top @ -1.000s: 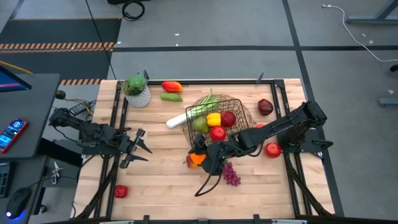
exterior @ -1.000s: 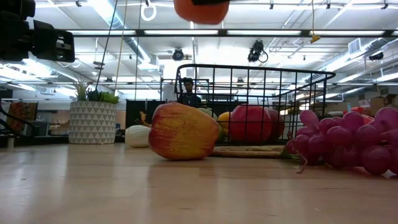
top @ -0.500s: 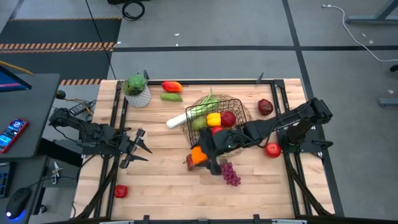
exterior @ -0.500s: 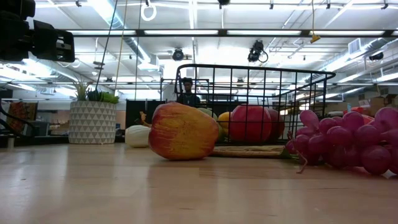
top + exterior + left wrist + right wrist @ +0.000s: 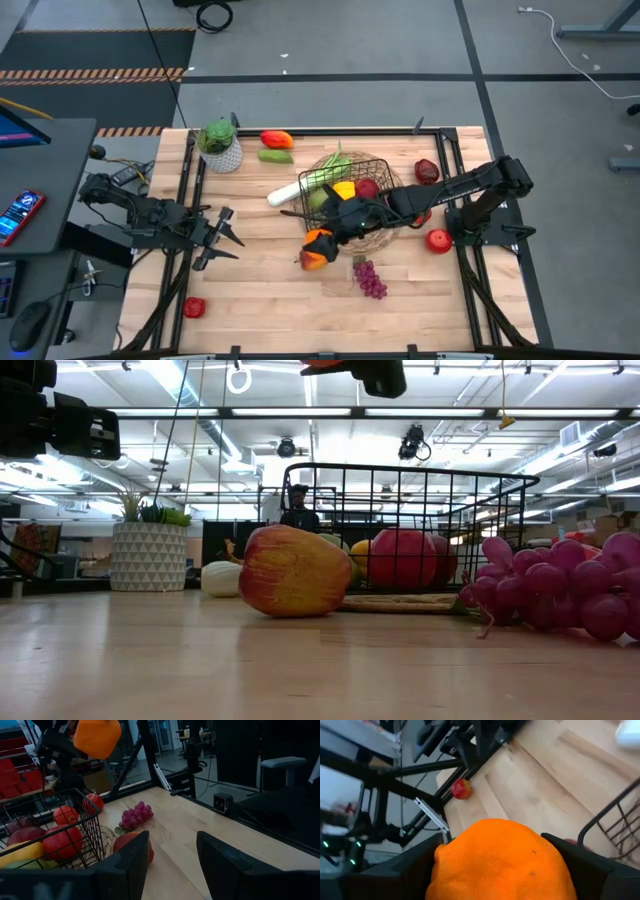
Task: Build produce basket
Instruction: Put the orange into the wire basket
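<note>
- Wooden tabletop (image 5: 260, 290) framed by dark rails sits under both arms; grey floor surrounds it in the high view, and the low view looks across the boards into a lit workroom.
- Nearest the low camera I see a red-yellow apple (image 5: 295, 572) lying on the wood just in front of the basket (image 5: 420, 525), and purple grapes (image 5: 560, 592) at the picture's right edge.
- I read the same apple in the high view as the piece at the basket's near left corner (image 5: 316, 252), with the grapes (image 5: 371, 280) just beside it, nearer the table's front.
- Right gripper (image 5: 335, 226) hangs above the basket's left edge, fingers clamped on an orange (image 5: 502, 860); the right wrist view shows the fruit filling the space between both fingers.
- From the left wrist view the orange (image 5: 97, 737) is clearly in the air, above the basket rim.
- Basket (image 5: 372, 170) stands on a round woven mat, centre-right of the table, holding red, yellow and green produce; a leek (image 5: 300, 187) pokes out of its left side.
- Left gripper (image 5: 222, 238) waits at the table's left side, fingers spread, holding nothing.
- Loose pieces: small red fruit (image 5: 194, 307) at the front left corner, red apple (image 5: 438, 240) and dark red piece (image 5: 427, 172) to the right of the basket.
- Farthest back: potted plant (image 5: 220, 143), with an orange-red piece (image 5: 277, 139) and a green piece (image 5: 275, 156) near it.
</note>
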Controlling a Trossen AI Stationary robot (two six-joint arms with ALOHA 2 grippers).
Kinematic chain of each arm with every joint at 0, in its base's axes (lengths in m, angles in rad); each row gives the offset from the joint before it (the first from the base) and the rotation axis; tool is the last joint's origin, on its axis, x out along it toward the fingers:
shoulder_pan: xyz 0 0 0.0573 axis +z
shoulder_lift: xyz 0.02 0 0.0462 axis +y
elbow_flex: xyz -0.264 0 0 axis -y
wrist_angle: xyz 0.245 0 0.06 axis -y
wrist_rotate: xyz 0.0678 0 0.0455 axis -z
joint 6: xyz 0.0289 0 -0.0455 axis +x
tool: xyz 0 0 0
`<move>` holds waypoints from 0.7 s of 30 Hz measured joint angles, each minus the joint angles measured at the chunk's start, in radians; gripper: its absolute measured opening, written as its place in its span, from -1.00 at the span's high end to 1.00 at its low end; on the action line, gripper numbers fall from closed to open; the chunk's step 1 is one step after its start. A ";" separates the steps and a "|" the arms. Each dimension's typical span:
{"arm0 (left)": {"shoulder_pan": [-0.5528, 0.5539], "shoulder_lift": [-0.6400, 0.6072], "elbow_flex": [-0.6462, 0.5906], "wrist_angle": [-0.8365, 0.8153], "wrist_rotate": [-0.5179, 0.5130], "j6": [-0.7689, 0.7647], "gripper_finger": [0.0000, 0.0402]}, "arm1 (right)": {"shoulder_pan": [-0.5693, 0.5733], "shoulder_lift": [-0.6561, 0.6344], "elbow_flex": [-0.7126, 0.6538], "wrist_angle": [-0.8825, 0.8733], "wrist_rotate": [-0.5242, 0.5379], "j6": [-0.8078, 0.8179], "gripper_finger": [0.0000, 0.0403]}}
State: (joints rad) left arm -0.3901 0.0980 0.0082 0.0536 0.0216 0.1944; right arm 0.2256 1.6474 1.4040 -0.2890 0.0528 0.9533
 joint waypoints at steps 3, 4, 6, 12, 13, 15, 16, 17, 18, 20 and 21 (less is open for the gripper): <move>0.000 0.000 0.000 0.000 0.000 0.000 0.14 | 0.000 0.001 0.000 -0.001 0.006 0.043 -0.66; 0.000 0.000 0.000 0.000 0.000 0.000 0.14 | 0.000 0.002 0.000 -0.002 0.010 0.053 -0.66; 0.000 0.000 0.000 0.000 0.000 0.000 0.14 | 0.000 0.004 0.000 -0.016 0.025 0.083 -0.66; 0.000 0.000 0.000 0.000 0.000 0.000 0.14 | 0.001 0.004 0.000 -0.056 0.074 0.094 -0.66; 0.000 0.000 0.000 0.000 0.000 0.000 0.14 | 0.003 0.004 0.000 -0.062 0.081 0.095 -0.66; 0.000 0.000 0.000 0.000 0.000 0.000 0.14 | 0.007 0.004 0.000 -0.066 0.088 0.095 -0.66; 0.000 0.000 0.000 0.000 0.000 0.000 0.14 | 0.010 0.004 0.000 -0.066 0.092 0.092 -0.66; 0.000 0.000 0.000 0.000 0.000 0.000 0.14 | 0.011 0.004 0.000 -0.066 0.101 0.085 -0.66; 0.000 0.000 0.000 0.000 0.000 0.000 0.14 | 0.012 0.004 0.000 -0.065 0.109 0.072 -0.66; 0.000 0.000 0.000 0.000 0.000 0.000 0.14 | 0.012 0.004 0.000 -0.065 0.111 0.030 -0.66; 0.000 0.000 0.000 0.000 0.000 0.000 0.14 | 0.011 0.004 0.000 -0.065 0.111 0.004 -0.66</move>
State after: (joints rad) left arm -0.3901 0.0978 0.0082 0.0536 0.0216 0.1944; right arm 0.2371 1.6516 1.4036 -0.3538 0.1642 0.9570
